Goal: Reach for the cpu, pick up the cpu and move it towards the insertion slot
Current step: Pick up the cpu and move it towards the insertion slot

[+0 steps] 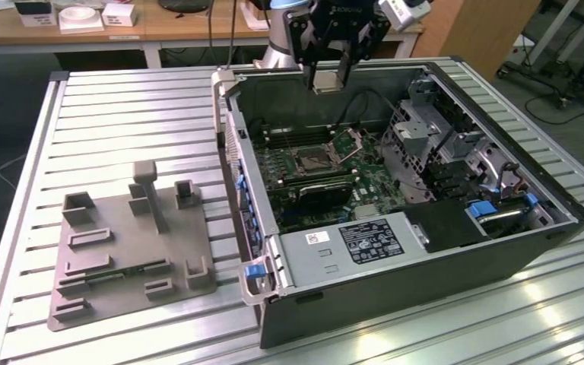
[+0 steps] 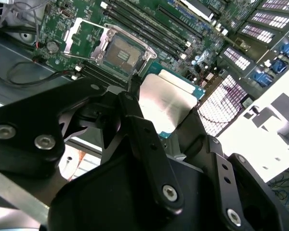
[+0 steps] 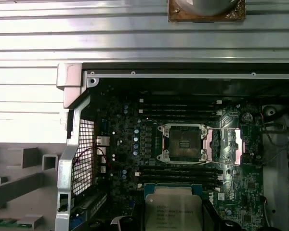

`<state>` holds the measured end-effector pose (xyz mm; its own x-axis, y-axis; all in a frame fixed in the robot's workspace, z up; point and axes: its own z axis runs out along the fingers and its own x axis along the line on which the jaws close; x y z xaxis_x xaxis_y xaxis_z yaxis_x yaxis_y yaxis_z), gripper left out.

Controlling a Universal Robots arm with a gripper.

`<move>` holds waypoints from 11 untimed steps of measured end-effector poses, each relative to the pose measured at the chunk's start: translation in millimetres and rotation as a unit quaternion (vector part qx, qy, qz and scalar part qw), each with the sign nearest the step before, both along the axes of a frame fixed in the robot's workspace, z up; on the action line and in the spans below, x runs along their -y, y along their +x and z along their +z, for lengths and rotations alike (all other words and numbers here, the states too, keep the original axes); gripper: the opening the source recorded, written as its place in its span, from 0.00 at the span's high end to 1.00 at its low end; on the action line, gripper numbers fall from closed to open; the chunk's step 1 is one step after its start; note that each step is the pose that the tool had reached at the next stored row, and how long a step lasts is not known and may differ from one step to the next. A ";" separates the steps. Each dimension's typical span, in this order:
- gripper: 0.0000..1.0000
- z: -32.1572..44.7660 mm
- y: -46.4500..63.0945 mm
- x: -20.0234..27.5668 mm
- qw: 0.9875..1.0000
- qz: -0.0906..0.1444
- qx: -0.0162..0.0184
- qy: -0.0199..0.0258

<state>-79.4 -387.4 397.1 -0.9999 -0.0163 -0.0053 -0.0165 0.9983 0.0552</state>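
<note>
Starting with the exterior view, we see the gripper [image 1: 328, 76] above the open computer case [image 1: 404, 190], its fingers pinching the chip [image 1: 325, 82], hanging clear over the board. The socket [image 1: 309, 159] sits below on the green motherboard [image 1: 318, 179], flap [image 1: 350, 142] swung up. We count one chip, one socket, one grey tray [image 1: 130, 243] on the table [image 1: 119, 114] toward the exterior view's left.

In the second wrist view the chip [image 2: 164, 102] is clamped edge to edge between two black fingers [image 2: 144, 139], silver face showing; the socket [image 2: 120, 50] lies beyond it, not yet underneath. To do this well we judge: keep the chip flat and square to the frame, and stay above the flap.

In the first wrist view, chip [image 3: 173, 207] near, socket [image 3: 183, 143] open ahead, flap [image 3: 225, 146] beside it. Four memory slots on each side of the socket, roughly.
</note>
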 end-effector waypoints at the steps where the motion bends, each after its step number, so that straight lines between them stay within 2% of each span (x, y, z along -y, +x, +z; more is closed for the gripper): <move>1: 0.45 -0.1 0.0 -1.6 1.000 0.000 0.000 0.000; 11: 0.45 -1.4 1.2 -10.3 1.000 0.000 0.000 0.000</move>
